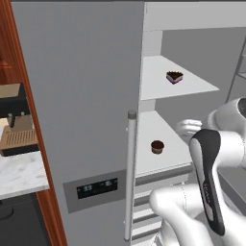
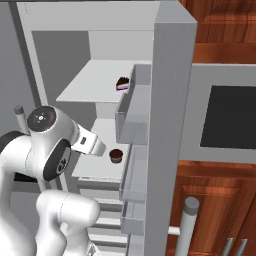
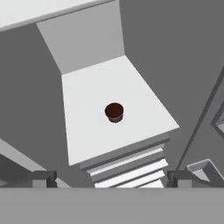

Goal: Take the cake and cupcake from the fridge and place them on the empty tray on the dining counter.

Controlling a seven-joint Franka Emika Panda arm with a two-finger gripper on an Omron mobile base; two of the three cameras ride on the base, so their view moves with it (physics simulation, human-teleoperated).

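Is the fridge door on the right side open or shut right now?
Open. The fridge shows its bare shelves, with the cake on the upper one and the cupcake on the one below.

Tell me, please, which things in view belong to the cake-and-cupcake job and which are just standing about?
Job:
cake, upper shelf
cupcake, shelf below
fridge, right door open
gripper, open, short of the cupcake

Standing about:
coffee machine on the marble counter
wall oven
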